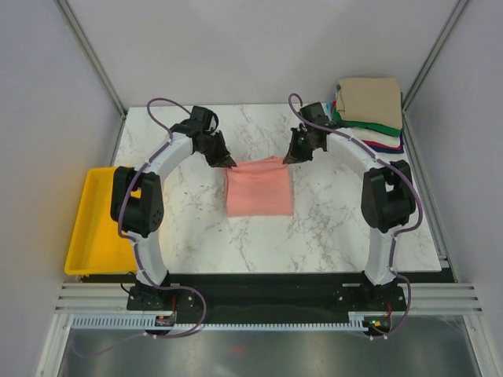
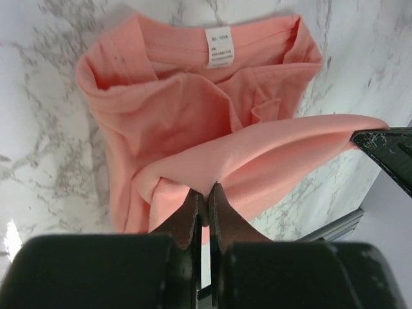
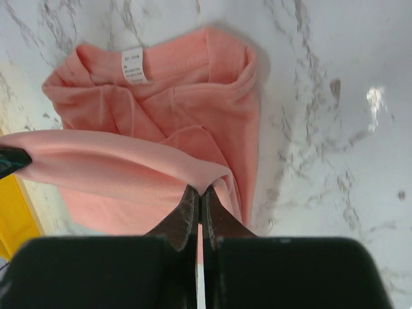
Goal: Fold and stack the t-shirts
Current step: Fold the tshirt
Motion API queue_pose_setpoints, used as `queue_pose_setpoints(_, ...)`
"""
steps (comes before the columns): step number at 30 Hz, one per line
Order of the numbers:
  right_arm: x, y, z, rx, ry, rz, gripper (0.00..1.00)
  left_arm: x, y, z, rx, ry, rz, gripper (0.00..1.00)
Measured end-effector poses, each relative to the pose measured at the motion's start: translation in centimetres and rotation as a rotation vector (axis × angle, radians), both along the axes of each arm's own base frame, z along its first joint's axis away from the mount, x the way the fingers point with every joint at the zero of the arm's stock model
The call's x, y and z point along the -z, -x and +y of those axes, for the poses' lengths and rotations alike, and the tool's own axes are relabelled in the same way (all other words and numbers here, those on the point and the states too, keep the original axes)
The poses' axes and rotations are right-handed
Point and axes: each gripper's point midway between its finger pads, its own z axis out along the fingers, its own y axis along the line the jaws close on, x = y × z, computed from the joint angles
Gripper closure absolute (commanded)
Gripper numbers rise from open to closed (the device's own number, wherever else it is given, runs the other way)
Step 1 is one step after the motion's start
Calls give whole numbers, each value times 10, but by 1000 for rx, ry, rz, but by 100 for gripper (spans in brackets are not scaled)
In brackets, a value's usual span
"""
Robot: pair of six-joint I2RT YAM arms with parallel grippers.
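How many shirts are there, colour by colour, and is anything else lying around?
Salmon-pink shirt: 1
Tan shirt: 1
Green shirt: 1
White shirt: 1
Red shirt: 1
Blue shirt: 1
Yellow tray: 1
Total: 7

1 salmon-pink t-shirt (image 1: 259, 188) sits mid-frame in the top view, with 1 white label (image 2: 219, 46) at its collar. The stack of folded t-shirts (image 1: 369, 110) at the upper right shows 5 coloured layers: tan, green, white, red and blue, so 5 can be counted. 1 yellow tray (image 1: 90, 228) is at the left edge. There are 2 arms, the left arm (image 1: 140, 206) and the right arm (image 1: 387, 200), and 2 grippers, the left gripper (image 1: 229, 162) and the right gripper (image 1: 288, 159). There is 1 marble table (image 1: 330, 236).
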Motion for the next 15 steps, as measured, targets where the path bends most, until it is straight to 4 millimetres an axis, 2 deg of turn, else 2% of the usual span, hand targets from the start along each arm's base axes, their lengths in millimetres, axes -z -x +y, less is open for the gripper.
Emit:
queue_pose_setpoints(3, 7, -25, 5, 4, -8, -7, 100, 8, -25, 7, -22, -6, 5, 98)
queue_pose_setpoints(5, 10, -38, 9, 4, -18, -14, 79, 9, -35, 10, -31, -8, 6, 98)
queue_pose_setpoints(6, 12, -43, 11, 2, -23, -15, 64, 9, -39, 12, -34, -9, 4, 96)
queue_pose_setpoints(8, 15, -50, 13, 5, -27, -16, 33, 8, -46, 14, -32, -15, -1, 82)
queue_pose_setpoints(9, 15, -52, 12, 5, -26, -19, 29, 10, -49, 15, -31, -19, -1, 74)
queue_pose_setpoints(10, 15, -54, 11, 1, -23, -23, 25, 11, -53, 17, -28, -24, -1, 57)
queue_pose_setpoints(12, 11, -59, 9, -8, -22, -41, 23, 16, -60, 20, -23, -37, 3, 47)
queue_pose_setpoints(13, 9, -62, 8, -12, -20, -51, 22, 17, -63, 24, -28, -49, 6, 36)
queue_pose_setpoints(15, 4, -65, 6, -20, -21, -80, 23, 17, -70, 34, -32, -115, -2, 32)
